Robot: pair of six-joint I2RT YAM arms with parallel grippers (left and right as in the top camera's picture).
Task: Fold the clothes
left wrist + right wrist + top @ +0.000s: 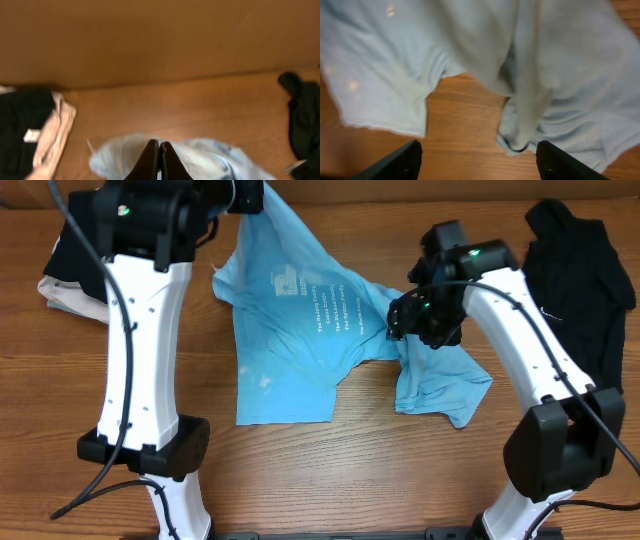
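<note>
A light blue T-shirt (300, 320) with white lettering lies crumpled across the middle of the table. My left gripper (245, 198) is shut on its far top corner and lifts it; in the left wrist view the closed fingers (159, 150) pinch pale blue cloth (210, 160). My right gripper (415, 320) is open above the shirt's right side; in the right wrist view its fingers (479, 155) spread wide over the cloth (560, 70) and bare wood. A black top (580, 280) lies at the far right.
A pile of black and white garments (65, 275) lies at the far left, also in the left wrist view (30, 135). A brown wall (150, 40) rises behind the wooden table (330, 470).
</note>
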